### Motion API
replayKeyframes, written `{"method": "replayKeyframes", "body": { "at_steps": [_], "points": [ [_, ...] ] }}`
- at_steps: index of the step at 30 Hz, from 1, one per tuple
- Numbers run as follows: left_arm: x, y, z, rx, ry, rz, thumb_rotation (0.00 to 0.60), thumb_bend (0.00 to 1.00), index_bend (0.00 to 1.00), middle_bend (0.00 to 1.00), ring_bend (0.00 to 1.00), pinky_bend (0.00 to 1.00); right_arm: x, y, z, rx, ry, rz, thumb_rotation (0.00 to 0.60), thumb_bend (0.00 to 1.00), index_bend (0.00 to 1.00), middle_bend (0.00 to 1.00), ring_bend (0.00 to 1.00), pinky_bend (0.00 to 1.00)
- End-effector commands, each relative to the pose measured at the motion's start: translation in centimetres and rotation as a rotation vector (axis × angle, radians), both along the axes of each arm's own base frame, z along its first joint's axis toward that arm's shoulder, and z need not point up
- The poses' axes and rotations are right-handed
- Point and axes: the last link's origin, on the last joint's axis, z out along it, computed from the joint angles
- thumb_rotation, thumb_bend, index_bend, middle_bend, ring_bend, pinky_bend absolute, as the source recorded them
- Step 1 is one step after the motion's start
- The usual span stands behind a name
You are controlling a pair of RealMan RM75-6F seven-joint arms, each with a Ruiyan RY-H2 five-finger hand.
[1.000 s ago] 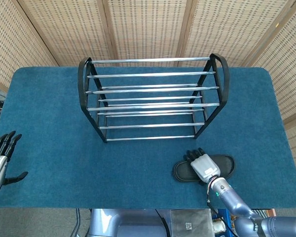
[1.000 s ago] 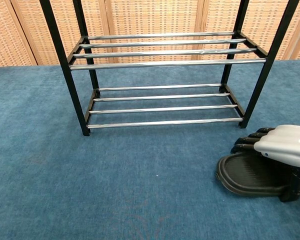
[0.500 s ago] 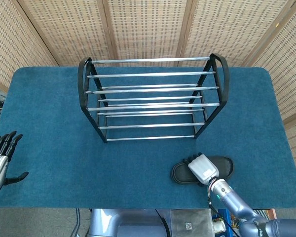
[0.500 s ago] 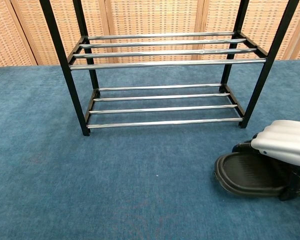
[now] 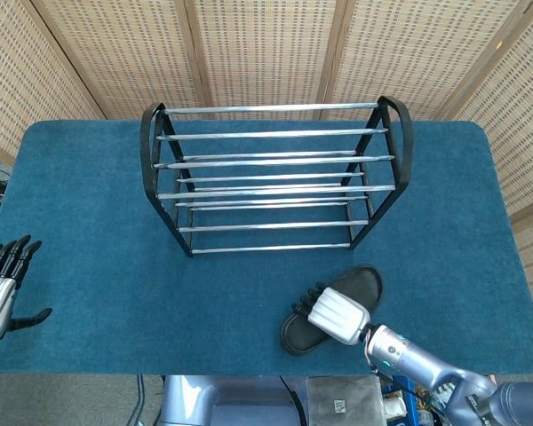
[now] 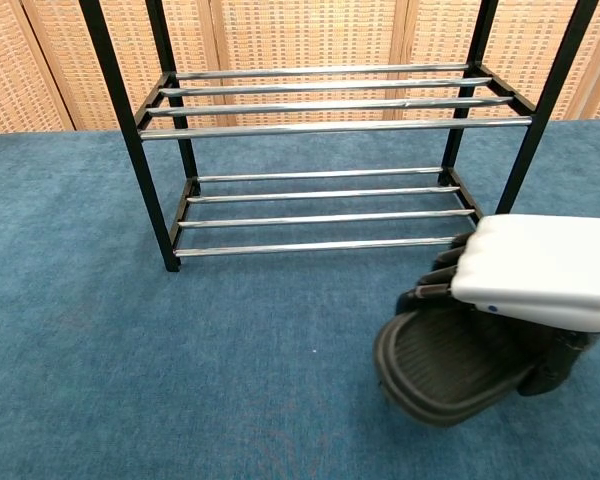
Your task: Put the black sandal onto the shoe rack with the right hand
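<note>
The black sandal (image 5: 359,286) is lifted off the blue cloth and tilted, its toe end pointing toward the rack's right leg; the chest view shows its ridged footbed (image 6: 440,365). My right hand (image 5: 336,314) grips it across the middle, fingers over the far edge; from the chest camera this right hand (image 6: 540,272) fills the lower right. The shoe rack (image 5: 271,177), black frame with chrome bars on three tiers, stands at the back centre, and its lower tier (image 6: 325,210) lies just beyond the sandal. My left hand (image 5: 0,288) hangs open at the table's left edge.
A blue cloth (image 5: 89,204) covers the whole table. Wicker screens (image 5: 266,44) close off the back and both sides. Open blue surface (image 6: 180,370) lies in front of the rack to the left of the sandal.
My right hand has raised the sandal off the cloth, swung it left and turned it so it now lies diagonally. The left hand has stayed where it was.
</note>
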Motion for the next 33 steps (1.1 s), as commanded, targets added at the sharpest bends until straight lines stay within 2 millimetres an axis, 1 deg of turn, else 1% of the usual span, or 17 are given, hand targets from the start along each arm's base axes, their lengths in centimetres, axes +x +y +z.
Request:
{"method": "replayKeyframes", "body": {
  "at_steps": [1, 3, 6, 8, 10, 14, 18, 25, 28, 33],
  "points": [
    [-0.1, 0.2, 0.0, -0.003, -0.001, 0.005, 0.600, 0.15, 0.00, 0.00, 0.00, 0.00, 1.7, -0.8, -0.1, 0.052, 0.013, 0.147, 0.600, 0.54, 0.46, 0.46, 0.43, 0.35],
    [-0.2, 0.3, 0.0, -0.004, -0.002, 0.010, 0.600, 0.15, 0.00, 0.00, 0.00, 0.00, 2.1, -1.0, -0.5, 0.065, 0.018, 0.191, 0.600, 0.59, 0.46, 0.47, 0.43, 0.36],
    [-0.3, 0.4, 0.0, -0.008, -0.002, 0.013, 0.600, 0.15, 0.00, 0.00, 0.00, 0.00, 2.8, -1.4, -1.0, 0.078, 0.026, 0.255, 0.600, 0.63, 0.46, 0.47, 0.43, 0.37],
    [-0.4, 0.5, 0.0, -0.009, -0.005, 0.019, 0.600, 0.15, 0.00, 0.00, 0.00, 0.00, 3.5, -2.2, -1.5, 0.072, 0.045, 0.340, 0.600, 0.66, 0.46, 0.47, 0.43, 0.38],
    [-0.5, 0.7, 0.0, -0.008, -0.008, 0.028, 0.600, 0.15, 0.00, 0.00, 0.00, 0.00, 4.1, -3.8, -1.8, 0.043, 0.082, 0.452, 0.600, 0.68, 0.46, 0.46, 0.43, 0.38],
    [-0.8, 1.2, -0.1, -0.017, -0.010, 0.047, 0.600, 0.15, 0.00, 0.00, 0.00, 0.00, 4.3, -7.2, -2.5, 0.004, 0.155, 0.570, 0.600, 0.72, 0.46, 0.47, 0.43, 0.38],
    [-1.0, 1.5, -0.2, -0.024, -0.010, 0.058, 0.600, 0.15, 0.00, 0.00, 0.00, 0.00, 4.4, -8.9, -2.7, 0.000, 0.163, 0.601, 0.600, 0.76, 0.46, 0.46, 0.43, 0.38],
    [-1.2, 2.1, -0.5, -0.042, -0.005, 0.078, 0.600, 0.15, 0.00, 0.00, 0.00, 0.00, 5.5, -12.1, -3.0, -0.035, 0.174, 0.617, 0.600, 0.76, 0.46, 0.46, 0.43, 0.38],
    [-1.3, 2.2, -0.6, -0.044, -0.005, 0.084, 0.600, 0.15, 0.00, 0.00, 0.00, 0.00, 5.7, -13.0, -3.4, -0.045, 0.191, 0.623, 0.600, 0.76, 0.46, 0.45, 0.43, 0.38],
    [-1.4, 2.4, -0.6, -0.043, -0.007, 0.091, 0.600, 0.15, 0.00, 0.00, 0.00, 0.00, 6.1, -13.8, -3.8, -0.064, 0.201, 0.641, 0.600, 0.76, 0.46, 0.44, 0.43, 0.38]
  ]
}}
